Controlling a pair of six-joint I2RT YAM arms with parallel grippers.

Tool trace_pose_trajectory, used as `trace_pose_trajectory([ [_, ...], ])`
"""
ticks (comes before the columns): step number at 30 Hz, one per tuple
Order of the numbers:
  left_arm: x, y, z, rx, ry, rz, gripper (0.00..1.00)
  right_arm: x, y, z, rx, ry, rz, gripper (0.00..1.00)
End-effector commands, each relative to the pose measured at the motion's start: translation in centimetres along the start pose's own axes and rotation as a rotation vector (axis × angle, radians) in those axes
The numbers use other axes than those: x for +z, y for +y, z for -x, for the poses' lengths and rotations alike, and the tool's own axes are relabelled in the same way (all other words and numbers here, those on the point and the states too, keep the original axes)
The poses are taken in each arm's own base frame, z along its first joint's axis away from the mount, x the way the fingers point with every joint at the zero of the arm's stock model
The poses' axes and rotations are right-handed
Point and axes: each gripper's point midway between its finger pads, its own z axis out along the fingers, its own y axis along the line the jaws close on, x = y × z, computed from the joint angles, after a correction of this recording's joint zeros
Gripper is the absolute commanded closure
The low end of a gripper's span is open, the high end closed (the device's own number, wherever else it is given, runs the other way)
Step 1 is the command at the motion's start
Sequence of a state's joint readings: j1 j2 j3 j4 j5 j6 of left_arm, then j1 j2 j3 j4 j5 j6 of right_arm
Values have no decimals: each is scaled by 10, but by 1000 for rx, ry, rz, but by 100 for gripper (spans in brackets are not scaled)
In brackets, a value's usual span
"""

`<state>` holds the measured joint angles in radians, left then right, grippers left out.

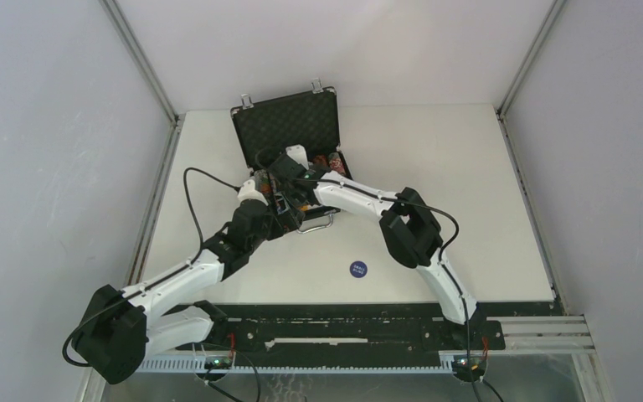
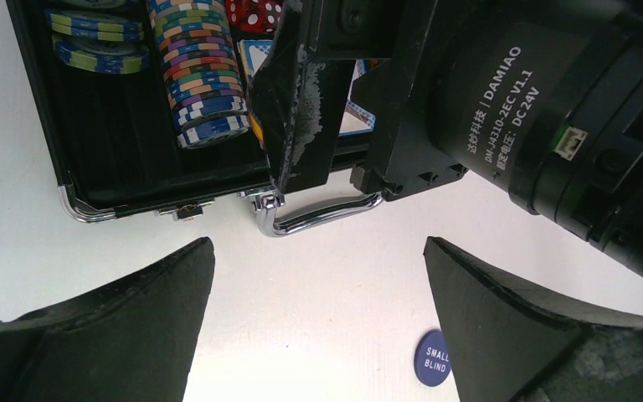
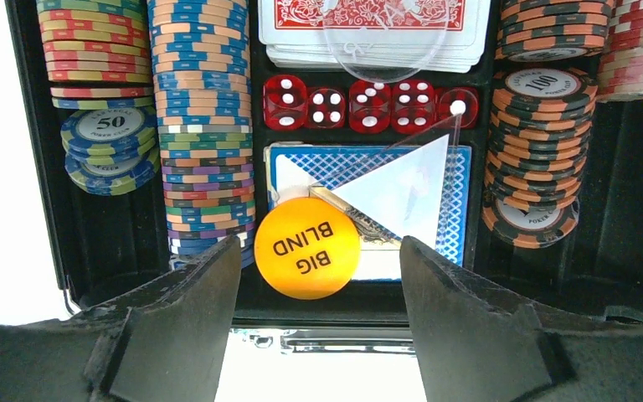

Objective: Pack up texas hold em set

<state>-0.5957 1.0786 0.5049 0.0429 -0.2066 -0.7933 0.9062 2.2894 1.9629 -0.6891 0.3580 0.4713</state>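
Your right gripper (image 3: 319,266) has its fingers spread, flanking but not gripping the glossy orange "BIG BLIND" disc (image 3: 307,248). The disc lies on the blue deck (image 3: 435,180) at the front of the open black briefcase (image 1: 289,126), toward the table's (image 1: 452,184) far edge. Behind it sit translucent red dice (image 3: 368,105), a red deck (image 3: 293,33) and rows of striped chips (image 3: 205,126). Your left gripper (image 2: 318,247) is spread too, before the chrome handle (image 2: 322,214). Only that camera and the overhead show the blue "SMALL BLIND" disc (image 2: 432,358) outside the case.

Right arm (image 1: 360,197) mostly hides the briefcase (image 1: 289,126) tray.
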Motion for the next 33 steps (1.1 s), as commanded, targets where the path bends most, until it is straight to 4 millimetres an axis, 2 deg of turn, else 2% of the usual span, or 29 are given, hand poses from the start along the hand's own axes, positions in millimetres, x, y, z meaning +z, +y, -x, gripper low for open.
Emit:
trace_pose_trajectory([
  [1, -4, -14, 16, -1, -50, -42, 0, -23, 0, 26, 12, -91, -2, 23],
  [4, -4, -15, 16, -2, -50, -45, 0, -43, -13, 33, 44, -156, -9, 23],
  [7, -4, -16, 16, -5, -48, -47, 0, -64, -32, 30, 77, -208, -21, 23],
  [10, -5, -17, 16, -7, -48, -55, 0, -80, -67, 6, 102, -210, -67, 23],
  [12, -5, -18, 15, -6, -48, -64, 0, -83, -84, -16, 97, -178, -82, 22],
  [17, -6, -20, 15, -10, -50, -80, 0, -87, -113, -77, 80, -89, -109, 22],
  [23, -6, -19, 15, -11, -50, -78, 0, -95, -116, -141, 54, -9, -75, 23],
  [27, -6, -20, 15, -10, -52, -79, 0, -100, -107, -162, 39, 13, -55, 23],
  [33, -8, -18, 18, -7, -63, -73, 0, -100, -97, -176, 17, 21, -49, 21],
])
